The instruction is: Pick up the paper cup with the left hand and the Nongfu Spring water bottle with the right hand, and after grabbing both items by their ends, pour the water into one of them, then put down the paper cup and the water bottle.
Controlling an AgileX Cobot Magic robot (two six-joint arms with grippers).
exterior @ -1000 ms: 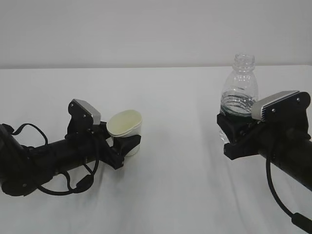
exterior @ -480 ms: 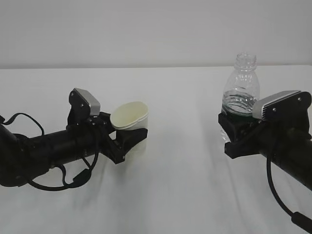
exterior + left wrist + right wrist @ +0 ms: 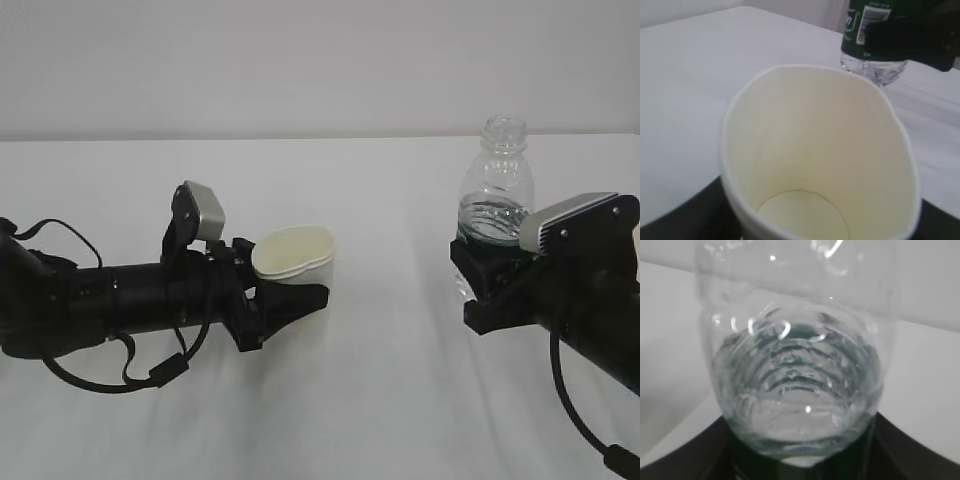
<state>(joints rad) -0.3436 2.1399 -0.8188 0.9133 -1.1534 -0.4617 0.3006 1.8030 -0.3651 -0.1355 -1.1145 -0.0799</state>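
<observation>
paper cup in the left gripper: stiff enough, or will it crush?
Probably crushable: the paper cup's rim already looks squeezed oval in the left gripper. Likely very light, since its inside looks empty. It may slip, being held tilted.

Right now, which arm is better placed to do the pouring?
Probably the right. The right gripper holds the upright, uncapped water bottle, which has water low inside. The left gripper holds the empty paper cup, tilted and well apart from the bottle.

White paper cup [image 3: 296, 262] with cream inside; clear ribbed bottle [image 3: 494, 195], seemingly dark green label
</observation>
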